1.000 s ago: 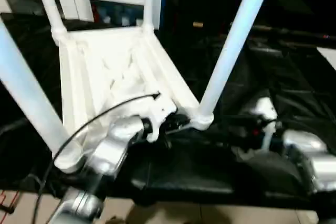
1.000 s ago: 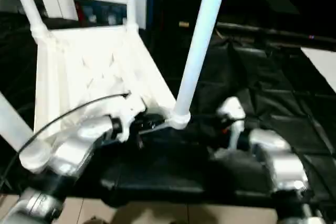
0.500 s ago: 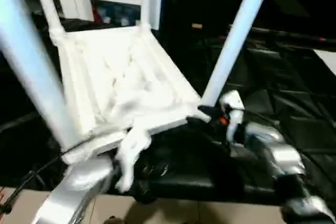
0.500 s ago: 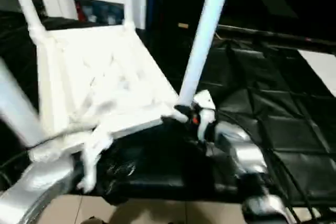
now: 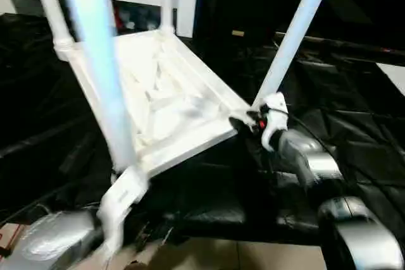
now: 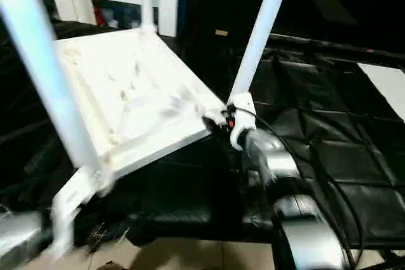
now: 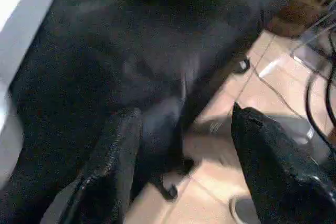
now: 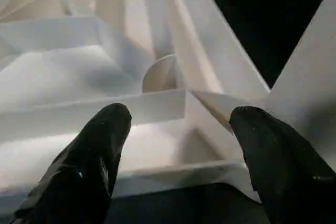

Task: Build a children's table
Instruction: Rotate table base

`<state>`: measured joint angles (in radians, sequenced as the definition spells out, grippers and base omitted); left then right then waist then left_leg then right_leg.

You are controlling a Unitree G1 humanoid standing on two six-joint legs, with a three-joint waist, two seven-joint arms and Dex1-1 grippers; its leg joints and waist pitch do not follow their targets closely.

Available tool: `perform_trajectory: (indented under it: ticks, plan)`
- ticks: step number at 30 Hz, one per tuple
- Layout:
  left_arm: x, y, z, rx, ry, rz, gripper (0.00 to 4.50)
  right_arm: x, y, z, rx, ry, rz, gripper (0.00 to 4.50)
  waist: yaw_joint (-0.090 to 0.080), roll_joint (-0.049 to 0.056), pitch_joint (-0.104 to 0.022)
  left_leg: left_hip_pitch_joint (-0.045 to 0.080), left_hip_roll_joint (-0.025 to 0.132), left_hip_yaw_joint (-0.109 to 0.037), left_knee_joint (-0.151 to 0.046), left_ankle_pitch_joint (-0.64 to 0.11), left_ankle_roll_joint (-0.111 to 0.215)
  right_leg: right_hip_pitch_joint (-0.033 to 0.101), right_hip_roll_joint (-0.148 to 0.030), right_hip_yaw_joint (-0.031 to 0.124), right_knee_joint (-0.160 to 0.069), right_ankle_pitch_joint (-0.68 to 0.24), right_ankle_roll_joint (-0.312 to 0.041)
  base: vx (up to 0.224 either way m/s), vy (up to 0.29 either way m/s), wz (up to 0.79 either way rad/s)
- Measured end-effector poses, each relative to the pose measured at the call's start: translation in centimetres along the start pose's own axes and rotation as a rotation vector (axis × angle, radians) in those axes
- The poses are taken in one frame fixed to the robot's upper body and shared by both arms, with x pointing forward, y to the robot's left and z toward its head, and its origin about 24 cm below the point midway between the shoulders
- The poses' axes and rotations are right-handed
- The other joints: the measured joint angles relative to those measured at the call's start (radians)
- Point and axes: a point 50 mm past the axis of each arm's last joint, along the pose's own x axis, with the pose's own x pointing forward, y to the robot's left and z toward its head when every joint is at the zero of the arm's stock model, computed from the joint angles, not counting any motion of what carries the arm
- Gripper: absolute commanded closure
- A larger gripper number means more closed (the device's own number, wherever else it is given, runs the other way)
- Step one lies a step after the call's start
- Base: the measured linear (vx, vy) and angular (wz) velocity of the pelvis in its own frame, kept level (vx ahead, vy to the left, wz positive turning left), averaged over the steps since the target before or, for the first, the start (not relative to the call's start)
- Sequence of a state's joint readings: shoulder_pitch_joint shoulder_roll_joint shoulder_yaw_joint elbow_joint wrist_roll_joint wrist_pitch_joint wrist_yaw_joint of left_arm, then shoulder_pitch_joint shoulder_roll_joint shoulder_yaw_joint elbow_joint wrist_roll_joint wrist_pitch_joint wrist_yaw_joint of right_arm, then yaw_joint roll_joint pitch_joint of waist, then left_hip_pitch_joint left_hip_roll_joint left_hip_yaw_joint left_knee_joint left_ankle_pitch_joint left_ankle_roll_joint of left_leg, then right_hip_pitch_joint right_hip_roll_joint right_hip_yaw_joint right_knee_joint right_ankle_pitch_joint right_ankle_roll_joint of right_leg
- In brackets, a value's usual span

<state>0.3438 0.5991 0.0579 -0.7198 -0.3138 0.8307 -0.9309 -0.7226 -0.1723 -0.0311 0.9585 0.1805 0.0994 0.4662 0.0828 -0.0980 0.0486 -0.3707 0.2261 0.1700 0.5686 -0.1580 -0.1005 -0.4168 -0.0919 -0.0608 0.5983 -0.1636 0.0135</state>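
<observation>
A second ago my left end effector was up at the near rim of the children's table, shut against it between the two near legs; now I have moved that arm away to the bench edge, and its black fingers stand apart over the black cloth and the tiled floor, holding nothing. Meanwhile my right end effector has come up from the bench to the near right corner, and its two fingers are spread wide with nothing between them, pointing into the ribbed underside just beside the corner socket where the near right leg stands. The table itself lies upside down on the black-draped bench, top down, legs pointing up, and against the earlier pictures it has swung and tilted, its near left corner now further right and slightly farther from me, with the near left leg leaning across my view. I count four legs seated in their sockets, so I judge the assembly close to done; what remains is probably checking that the legs sit fully home and turning the table upright. With my left grip gone, the table rests only on the bench, and it could slide or tip if I push carelessly.
</observation>
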Motion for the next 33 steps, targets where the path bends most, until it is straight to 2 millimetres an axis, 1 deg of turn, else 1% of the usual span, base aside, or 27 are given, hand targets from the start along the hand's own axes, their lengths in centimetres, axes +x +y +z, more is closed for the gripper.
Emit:
perform_trajectory:
  ticks: [1, 2, 4, 5, 6, 8, 9, 10, 11, 14, 17, 20, 22, 23, 25, 26, 27, 29, 30, 31, 32, 33]
  plan:
    - [-0.3, -0.1, -0.1, 0.001, 0.006, 0.0, 1.1, 0.0, -0.1, 0.0, 0.002, 0.0, -0.012, 0.96, 0.003, 0.0, 0.0, 0.0, 0.0, 0.0, 0.0, 0.0, 0.0, 0.0, 0.0, 0.0, 0.0, 0.0, 0.0, 0.0, 0.0, 0.0]
    - [-0.9, -0.2, -0.4, -0.009, 0.018, 0.004, 1.03, 0.3, -0.1, 0.2, 0.003, 0.002, -0.027, 0.96, 0.002, 0.0, 0.0, 0.0, 0.0, 0.0, 0.001, 0.0, 0.0, -0.001, 0.0, 0.001, 0.002, 0.0, 0.0, 0.0, 0.0, 0.0]
    - [-2.5, 0.2, -0.6, -0.007, 0.05, 0.04, 0.8, 0.3, -0.9, 0.5, 0.004, 0.0, -0.088, 0.96, 0.005, 0.0, 0.0, -0.001, 0.0, 0.0, 0.001, 0.0, 0.0, 0.0, 0.0, 0.001, 0.002, 0.0, 0.0, 0.0, 0.0, 0.0]
    - [-3.0, 0.5, -0.5, -0.002, 0.049, 0.061, 0.72, 0.1, -1.5, 0.5, 0.005, -0.004, -0.126, 0.96, 0.01, 0.003, 0.002, -0.001, 0.0, 0.001, 0.001, 0.0, 0.0, 0.0, 0.001, 0.003, 0.002, 0.0, 0.0, 0.0, 0.0, 0.0]
    - [-3.3, 0.7, -0.4, 0.003, 0.049, 0.075, 0.69, -0.1, -1.8, 0.5, 0.005, -0.006, -0.146, 0.96, 0.01, 0.003, 0.002, -0.001, 0.0, 0.001, 0.001, 0.0, 0.0, 0.0, 0.001, 0.005, 0.002, 0.0, 0.0, 0.0, 0.0, 0.0]
    - [-3.9, 1.7, 0.1, 0.037, 0.027, 0.12, 0.59, -0.4, -2.5, 0.6, -0.008, -0.006, -0.17, 0.96, 0.013, 0.006, 0.004, -0.002, -0.001, 0.001, 0.001, 0.0, 0.0, 0.001, 0.002, 0.008, 0.003, 0.0, 0.001, 0.0, 0.0, 0.0]
    - [-4.4, 3.0, 0.9, 0.071, -0.017, 0.178, 0.48, -0.6, -2.9, 0.8, -0.018, -0.015, -0.167, 0.96, 0.014, 0.008, 0.005, -0.002, -0.002, 0.001, 0.002, 0.0, 0.0, 0.001, 0.002, 0.009, 0.003, 0.0, 0.001, 0.0, 0.0, 0.0]
    - [-4.5, 3.6, 1.5, 0.093, -0.054, 0.211, 0.36, -0.7, -3.0, 0.9, -0.024, -0.022, -0.157, 0.96, 0.013, 0.009, 0.005, -0.002, -0.002, 0.001, 0.002, 0.0, 0.0, 0.0, 0.002, 0.011, 0.003, 0.0, 0.001, 0.0, 0.0, 0.0]
    - [-4.4, 4.1, 2.2, 0.115, -0.096, 0.235, 0.3, -0.7, -2.9, 1.0, -0.028, -0.029, -0.138, 0.96, 0.006, 0.009, 0.005, -0.001, -0.002, 0.001, 0.002, 0.0, 0.0, 0.001, 0.003, 0.012, 0.004, 0.0, 0.001, 0.0, 0.0, 0.0]
    - [-3.4, 4.8, 3.4, 0.128, -0.214, 0.246, 0.16, -1.0, -2.8, 0.7, -0.046, -0.037, -0.089, 0.96, 0.002, 0.007, 0.004, 0.0, -0.002, 0.001, 0.004, 0.0, 0.0, 0.0, 0.004, 0.014, 0.006, 0.0, 0.0, 0.0, 0.0, 0.0]
    - [-2.2, 5.2, 4.3, 0.125, -0.332, 0.231, 0.07, -1.4, -2.4, -0.4, -0.08, -0.034, -0.039, 0.96, 0.0, 0.005, 0.003, 0.0, -0.002, 0.0, 0.009, 0.0, 0.0, -0.002, 0.005, 0.016, 0.013, 0.0, 0.0, 0.0, 0.0, 0.0]
    - [-0.9, 5.4, 5.6, 0.122, -0.462, 0.185, 0.07, -2.2, -2.6, -1.9, -0.09, -0.017, -0.039, 0.96, 0.006, 0.004, 0.002, 0.0, -0.001, 0.0, 0.01, 0.0, 0.0, -0.002, 0.005, 0.016, 0.013, 0.0, 0.0, 0.0, 0.0, 0.0]
    - [-0.2, 5.5, 6.1, 0.129, -0.496, 0.162, 0.07, -2.7, -2.6, -2.6, -0.098, -0.009, -0.047, 0.96, 0.006, 0.004, 0.002, 0.0, -0.001, 0.001, 0.01, 0.0, 0.0, -0.002, 0.006, 0.017, 0.013, 0.0, 0.0, 0.0, 0.0, 0.0]
    - [0.3, 6.0, 6.5, 0.132, -0.522, 0.165, 0.07, -2.9, -2.6, -3.2, -0.108, 0.002, -0.059, 0.96, 0.006, 0.0, 0.001, 0.0, -0.001, 0.001, 0.01, 0.0, 0.0, -0.002, 0.006, 0.018, 0.014, 0.0, 0.001, 0.0, 0.0, 0.0]
    - [0.8, 6.7, 6.7, 0.127, -0.539, 0.182, 0.07, -2.8, -2.2, -3.7, -0.109, 0.017, -0.078, 0.96, 0.001, -0.004, 0.0, 0.0, -0.001, 0.001, 0.01, 0.0, 0.0, -0.002, 0.007, 0.019, 0.014, 0.0, 0.001, 0.0, 0.0, 0.0]
    - [1.3, 7.0, 7.1, 0.118, -0.56, 0.181, 0.07, -2.7, -2.1, -4.1, -0.1, 0.04, -0.116, 0.96, -0.003, -0.011, 0.001, 0.0, -0.001, 0.001, 0.01, 0.0, 0.0, -0.003, 0.007, 0.018, 0.014, 0.0, 0.001, 0.0, 0.0, 0.0]
    - [1.8, 7.0, 7.5, 0.108, -0.587, 0.164, 0.07, -2.5, -2.1, -4.4, -0.095, 0.061, -0.139, 0.96, -0.006, -0.02, 0.001, 0.0, -0.001, 0.001, 0.01, 0.0, 0.0, -0.003, 0.006, 0.019, 0.014, 0.0, 0.001, 0.0, 0.0, 0.0]
    - [3.0, 6.3, 8.6, 0.098, -0.648, 0.091, 0.07, -2.2, -1.7, -5.2, -0.079, 0.113, -0.165, 0.96, -0.01, -0.04, 0.002, -0.001, 0.0, 0.0, 0.011, 0.0, 0.0, -0.003, 0.007, 0.017, 0.014, 0.0, 0.001, 0.0, 0.0, 0.0]
    - [3.4, 6.0, 8.8, 0.093, -0.66, 0.064, 0.07, -2.0, -1.5, -5.3, -0.08, 0.118, -0.161, 0.96, -0.013, -0.044, 0.001, -0.001, 0.0, 0.0, 0.012, 0.0, 0.0, -0.003, 0.007, 0.017, 0.013, 0.0, 0.001, 0.0, 0.0, 0.0]
    - [3.8, 5.7, 8.9, 0.088, -0.663, 0.041, 0.07, -1.8, -1.3, -5.2, -0.089, 0.121, -0.159, 0.96, -0.017, -0.039, 0.003, -0.002, 0.0, -0.001, 0.015, 0.0, 0.0, -0.003, 0.007, 0.018, 0.013, 0.0, 0.001, 0.0, 0.0, 0.0]
    - [4.2, 5.3, 9.2, 0.085, -0.667, -0.003, 0.07, -1.4, -1.0, -5.0, -0.091, 0.127, -0.153, 0.96, -0.025, -0.039, 0.003, -0.003, -0.001, -0.001, 0.019, 0.0, 0.0, -0.003, 0.006, 0.019, 0.014, 0.0, 0.001, 0.0, 0.0, 0.0]
    - [4.5, 5.1, 9.5, 0.087, -0.671, -0.029, 0.07, -1.2, -0.7, -5.0, -0.094, 0.127, -0.144, 0.96, -0.026, -0.036, 0.004, -0.004, -0.001, -0.001, 0.019, 0.0, 0.0, -0.003, 0.006, 0.019, 0.013, 0.0, 0.001, 0.0, 0.0, 0.0]
